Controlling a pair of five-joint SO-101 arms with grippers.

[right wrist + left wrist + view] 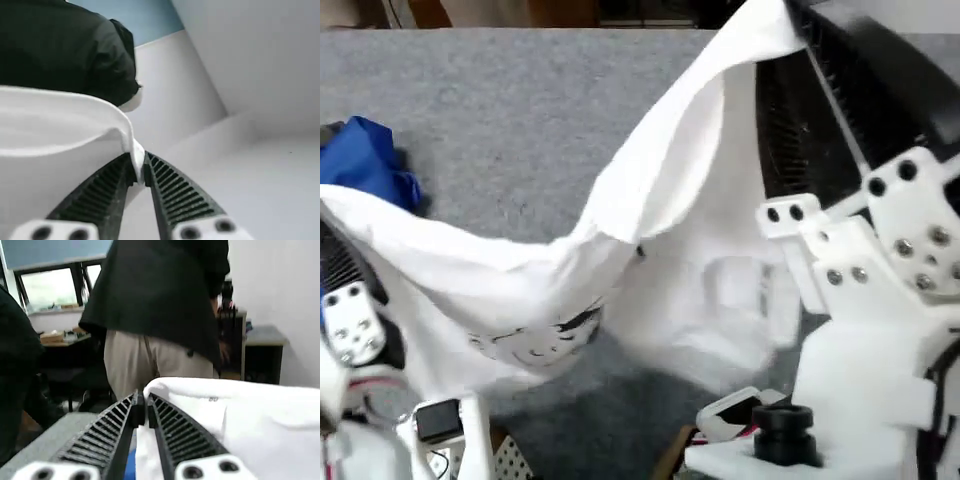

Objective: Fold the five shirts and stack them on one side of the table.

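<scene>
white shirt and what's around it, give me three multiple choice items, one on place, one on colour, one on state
1. Where is the blue garment?
A. at the table's left edge in the high view
B. in a tool
C. at the right edge

2. What colour is the table top?
A. green
B. grey
C. brown

3. How is the white shirt?
A. folded flat
B. stacked
C. lifted by both tools

Answers:
1 A, it lies bunched at that edge.
2 B, grey shows around the shirt.
3 C, the left tool and right tool are each shut on its cloth.
</scene>
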